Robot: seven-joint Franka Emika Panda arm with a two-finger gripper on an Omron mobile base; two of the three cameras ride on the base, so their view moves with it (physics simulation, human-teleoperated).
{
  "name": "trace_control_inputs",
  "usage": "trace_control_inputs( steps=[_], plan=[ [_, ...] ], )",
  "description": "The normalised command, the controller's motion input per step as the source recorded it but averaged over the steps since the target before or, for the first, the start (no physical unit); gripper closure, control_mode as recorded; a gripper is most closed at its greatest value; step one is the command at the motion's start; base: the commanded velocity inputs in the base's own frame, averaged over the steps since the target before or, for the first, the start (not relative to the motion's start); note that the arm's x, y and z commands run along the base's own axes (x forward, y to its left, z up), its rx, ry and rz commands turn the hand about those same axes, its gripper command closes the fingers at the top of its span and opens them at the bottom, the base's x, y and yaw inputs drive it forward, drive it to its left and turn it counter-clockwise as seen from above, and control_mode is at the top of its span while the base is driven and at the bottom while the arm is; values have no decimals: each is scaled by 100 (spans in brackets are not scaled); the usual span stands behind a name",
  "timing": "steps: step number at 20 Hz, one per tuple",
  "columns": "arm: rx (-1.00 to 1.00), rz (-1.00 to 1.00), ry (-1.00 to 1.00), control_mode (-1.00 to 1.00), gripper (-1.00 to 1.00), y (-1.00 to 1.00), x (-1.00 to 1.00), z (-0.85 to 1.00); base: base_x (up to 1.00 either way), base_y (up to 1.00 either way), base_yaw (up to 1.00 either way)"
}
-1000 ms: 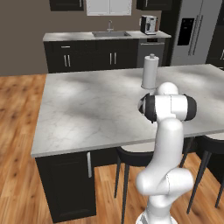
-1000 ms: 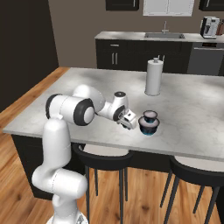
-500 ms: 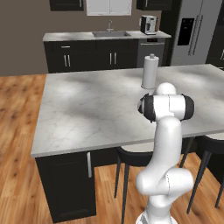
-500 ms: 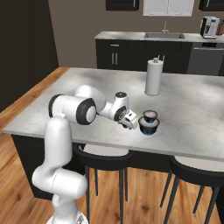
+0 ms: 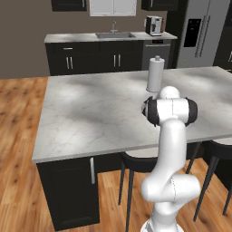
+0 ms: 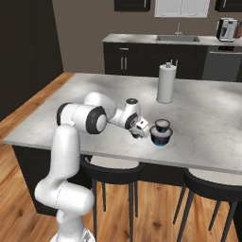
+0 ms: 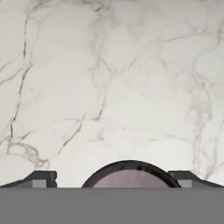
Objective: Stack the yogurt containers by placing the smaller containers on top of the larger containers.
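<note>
Two yogurt containers stand stacked on the marble counter (image 6: pixel 56 118): a mid-sized tub (image 6: pixel 161 125) with a pale top sits on the widest tub (image 6: pixel 160 138), which is dark with a blue base. My gripper (image 6: pixel 140 132) is low over the counter just left of that stack. In the hand view my gripper (image 7: pixel 113 178) is open, with a round dark-rimmed, pale-topped tub (image 7: pixel 130 176) between its fingertips (image 7: pixel 43 178). The tub sits nearer the right fingertip, with a gap at the left one. Its size is hard to judge there.
A tall white paper-towel roll (image 6: pixel 166 83) (image 5: pixel 155 74) stands behind the stack toward the counter's middle. The counter's front edge runs close below the tubs, with bar stools (image 6: pixel 113 166) under it. Bare marble (image 7: pixel 109 78) lies beyond the gripper.
</note>
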Motion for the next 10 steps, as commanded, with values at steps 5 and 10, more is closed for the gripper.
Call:
trace_control_inputs(
  steps=[5,10],
  plan=[
    [0,1,0,-100,-100,-8,10,-6,0,0,0],
    [0,0,0,-100,100,0,0,-2,0,0,0]
  ],
)
